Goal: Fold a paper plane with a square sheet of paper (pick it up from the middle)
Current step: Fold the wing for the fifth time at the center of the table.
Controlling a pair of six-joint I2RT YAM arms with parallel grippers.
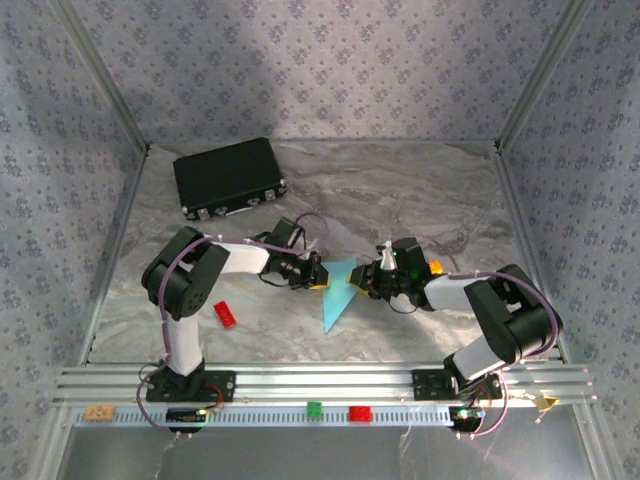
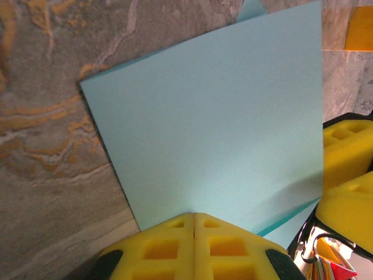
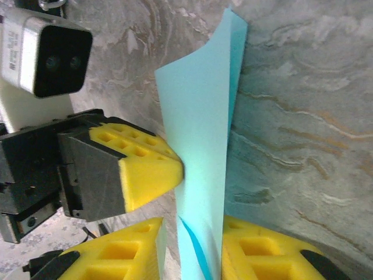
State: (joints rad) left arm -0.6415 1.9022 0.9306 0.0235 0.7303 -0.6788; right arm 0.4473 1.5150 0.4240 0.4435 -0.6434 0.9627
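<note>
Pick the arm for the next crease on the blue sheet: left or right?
Right, probably. The left tool is shut on the sheet, holding it up, so it is the anchor. The right tool stands open with the sheet between its fingers, free to pinch a crease.

square sheet of paper (image 2: 215, 116): thin, smooth, matt light-blue paper | left gripper (image 2: 194, 217): matt yellow pads with square holes, look like soft plastic | table (image 1: 420, 200): smooth, grey stone look | black case (image 1: 228, 175), upper left: matt hard shell, shiny metal clips | red brick (image 1: 224, 314): glossy plastic | rail (image 1: 320, 380): ribbed silver metal | walls (image 1: 300, 60): matt, look like printed cloth
</note>
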